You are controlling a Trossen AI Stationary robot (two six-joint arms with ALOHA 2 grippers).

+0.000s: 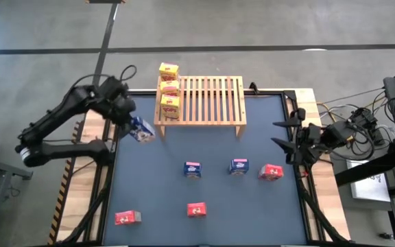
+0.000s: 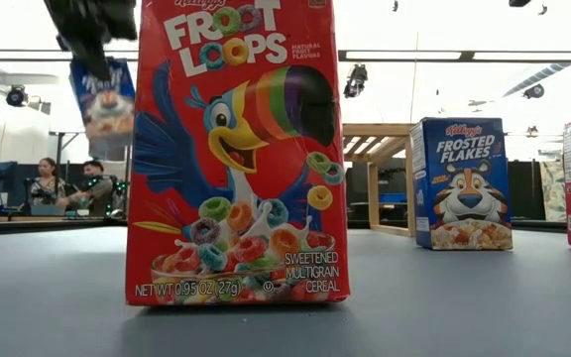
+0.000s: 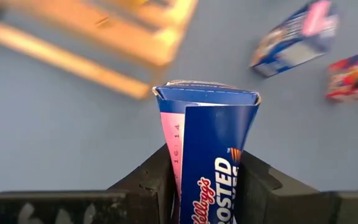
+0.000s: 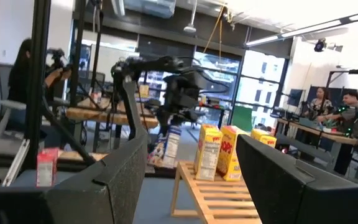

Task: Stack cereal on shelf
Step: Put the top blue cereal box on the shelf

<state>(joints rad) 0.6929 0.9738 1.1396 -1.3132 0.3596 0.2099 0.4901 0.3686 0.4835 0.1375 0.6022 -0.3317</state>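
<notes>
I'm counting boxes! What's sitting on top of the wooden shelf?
Three yellow cereal boxes stand in a row at one end of the shelf. The other slats look bare. Whatever is under the shelf is hidden.

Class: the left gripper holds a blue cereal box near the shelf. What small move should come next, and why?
Probably carry the blue box over the shelf beside the three yellow boxes. The left gripper is shut on it, lifted just off the shelf's left corner, and the slats right of the yellow row are bare.

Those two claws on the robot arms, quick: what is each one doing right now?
Left gripper: shut on a small blue cardboard cereal box, held above the table near the wooden slatted shelf.
Right gripper: open, empty, waiting at the table's right edge.
</notes>
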